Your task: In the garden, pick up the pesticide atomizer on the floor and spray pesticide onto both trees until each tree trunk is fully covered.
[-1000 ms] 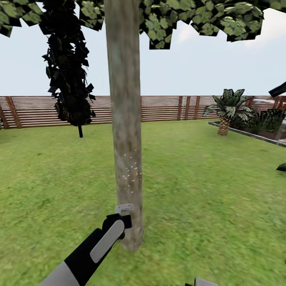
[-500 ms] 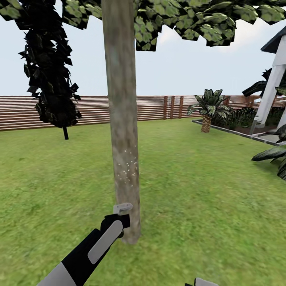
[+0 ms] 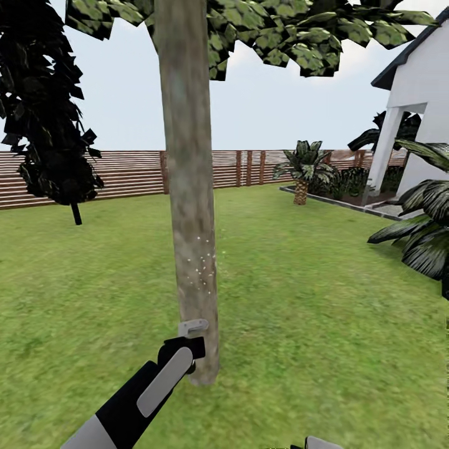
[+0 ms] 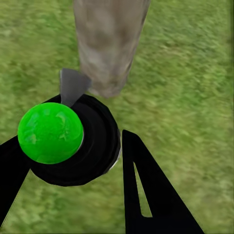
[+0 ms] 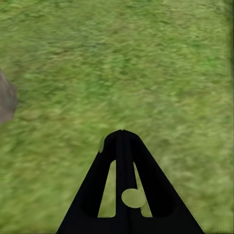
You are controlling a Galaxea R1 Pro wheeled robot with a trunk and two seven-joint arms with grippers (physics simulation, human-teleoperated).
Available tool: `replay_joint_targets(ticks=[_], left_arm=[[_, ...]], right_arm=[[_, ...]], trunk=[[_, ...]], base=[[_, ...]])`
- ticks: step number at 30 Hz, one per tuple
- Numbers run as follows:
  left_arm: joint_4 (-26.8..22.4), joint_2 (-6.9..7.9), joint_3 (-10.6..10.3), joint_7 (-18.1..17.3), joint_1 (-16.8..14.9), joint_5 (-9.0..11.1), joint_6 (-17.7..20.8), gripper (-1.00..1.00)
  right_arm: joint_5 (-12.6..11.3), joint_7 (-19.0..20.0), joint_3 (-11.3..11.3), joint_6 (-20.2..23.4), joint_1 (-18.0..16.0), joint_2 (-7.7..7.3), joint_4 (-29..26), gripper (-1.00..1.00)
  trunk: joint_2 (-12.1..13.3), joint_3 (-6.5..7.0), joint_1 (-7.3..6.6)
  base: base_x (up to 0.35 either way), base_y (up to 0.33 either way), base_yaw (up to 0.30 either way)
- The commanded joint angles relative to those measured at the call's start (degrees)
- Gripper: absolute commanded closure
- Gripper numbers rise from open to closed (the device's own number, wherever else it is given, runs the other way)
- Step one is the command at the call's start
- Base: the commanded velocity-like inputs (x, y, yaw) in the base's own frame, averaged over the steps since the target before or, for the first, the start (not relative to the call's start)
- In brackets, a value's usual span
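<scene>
A straight mottled grey-brown tree trunk (image 3: 190, 187) rises from the lawn right in front of me, under a canopy of flat green leaves (image 3: 293, 31). Small white specks (image 3: 201, 265) dot its lower part. My left gripper (image 3: 184, 350) is shut on the pesticide atomizer, whose grey nozzle (image 3: 193, 325) sits just short of the trunk near its base. In the left wrist view the atomizer's green ball top (image 4: 48, 132) and black body (image 4: 95, 146) sit between the fingers (image 4: 146, 195), nozzle (image 4: 72, 85) toward the trunk (image 4: 109, 44). My right gripper (image 5: 122, 134) is shut and empty above grass.
A brown slat fence (image 3: 125, 174) rings the lawn. A narrow dark cypress-like tree (image 3: 43, 125) stands at the left. To the right are a low palm (image 3: 302, 168), a planted bed's edge (image 3: 330, 201), a white house (image 3: 421, 112) and large palm leaves (image 3: 424, 234).
The whole view has swung to the right, bringing the white house and near palm leaves into sight. The left arm with the atomizer stays at the trunk's base.
</scene>
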Motion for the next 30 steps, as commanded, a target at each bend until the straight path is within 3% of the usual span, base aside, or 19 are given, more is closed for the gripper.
replay_joint_targets(ticks=[1,13,30], left_arm=[[-0.1,0.03,0.0,0.4,0.0,0.2,0.2,1.00],[0.1,0.09,0.0,0.2,0.5,0.4,-0.9,1.00],[0.2,0.03,0.0,0.2,0.5,0.4,-1.1,1.00]], right_arm=[[-0.4,-0.3,0.3,-0.2,-0.1,-0.03,0.0,1.00],[-0.4,-0.3,0.3,-0.2,-0.1,-0.03,0.0,1.00],[-0.4,-0.3,0.3,-0.2,-0.1,-0.03,0.0,1.00]], trunk=[[-0.1,-0.12,0.03],[-0.1,-0.12,0.03],[-0.1,-0.12,0.03]], base=[[0.018,0.350,-0.246],[-0.025,0.350,-0.224],[-0.044,0.350,-0.059]])
